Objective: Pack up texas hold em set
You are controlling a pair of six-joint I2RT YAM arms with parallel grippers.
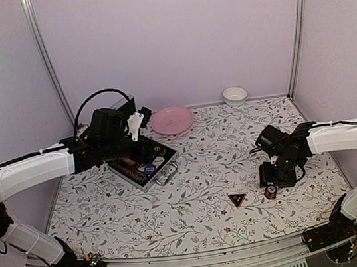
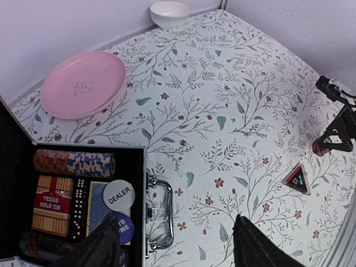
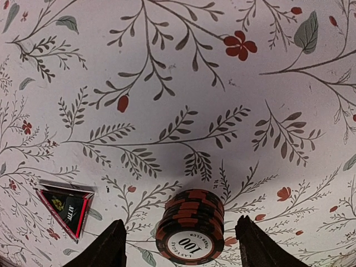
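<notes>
The silver case (image 1: pixel 144 166) lies open at centre left, black lined, with chip rolls, card decks (image 2: pixel 52 204) and a DEALER button (image 2: pixel 118 195) inside; its metal handle (image 2: pixel 160 210) faces the table's middle. My left gripper (image 2: pixel 175 245) hovers open above the case's handle side. A red and black chip stack (image 3: pixel 192 225) marked 100 stands upright on the table, also in the top view (image 1: pixel 270 192). My right gripper (image 3: pixel 179 250) is open, its fingers either side of the stack, not touching. The black-and-red triangle (image 1: pixel 237 199) lies left of the stack.
A pink plate (image 1: pixel 172 120) and a small white bowl (image 1: pixel 234 94) stand at the back by the wall. The flowered tablecloth (image 1: pixel 223 160) covers the table. Enclosure walls stand on three sides.
</notes>
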